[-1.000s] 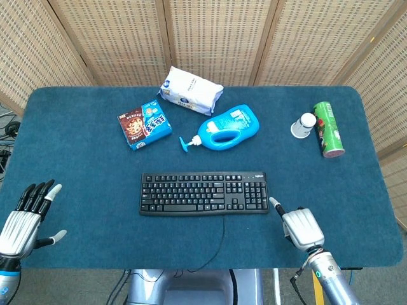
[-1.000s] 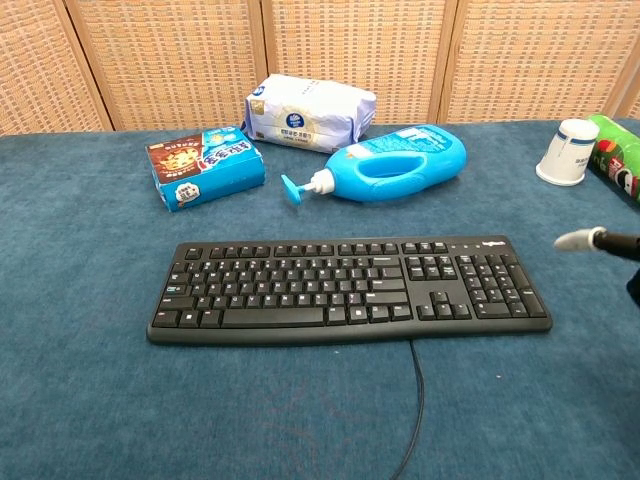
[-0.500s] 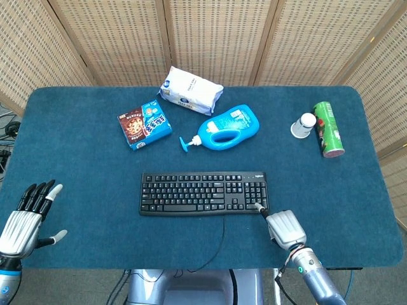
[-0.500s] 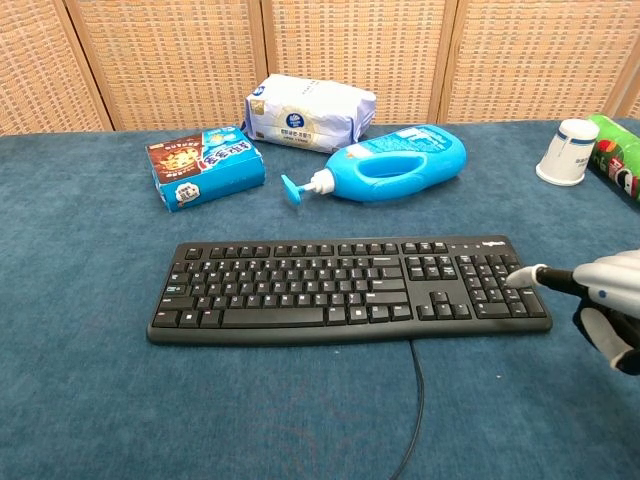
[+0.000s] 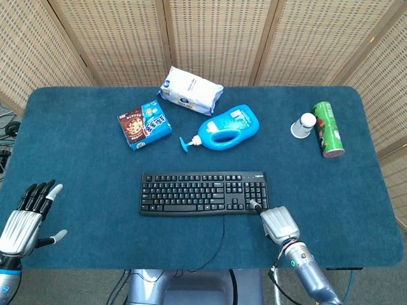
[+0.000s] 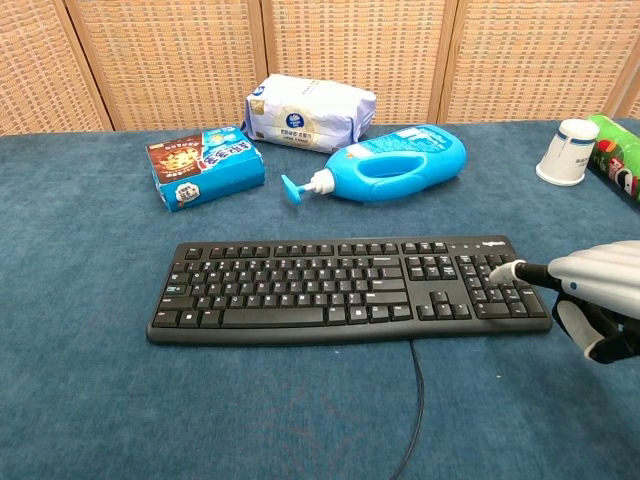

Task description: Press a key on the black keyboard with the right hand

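Note:
The black keyboard [image 5: 203, 192] [image 6: 350, 290] lies flat in the middle of the blue table, its cable running off the front edge. My right hand [image 5: 278, 223] [image 6: 595, 290] is at the keyboard's right end, one finger stretched out and the others curled in, holding nothing. The white fingertip [image 5: 253, 204] [image 6: 497, 270] lies over the number pad; I cannot tell whether it touches a key or hovers just above it. My left hand [image 5: 25, 216] hangs off the table's front left corner with its fingers spread, far from the keyboard. The chest view does not show it.
Behind the keyboard lie a blue detergent bottle [image 5: 226, 129], a white packet [image 5: 189, 90] and a snack box [image 5: 145, 125]. At the far right are an upside-down paper cup [image 5: 304, 125] and a green can [image 5: 329, 129]. The cable [image 5: 219, 241] trails toward the table's front edge.
My right hand has moved left from beside the keyboard, bringing its outstretched finger over the number pad. The left hand has stayed where it was.

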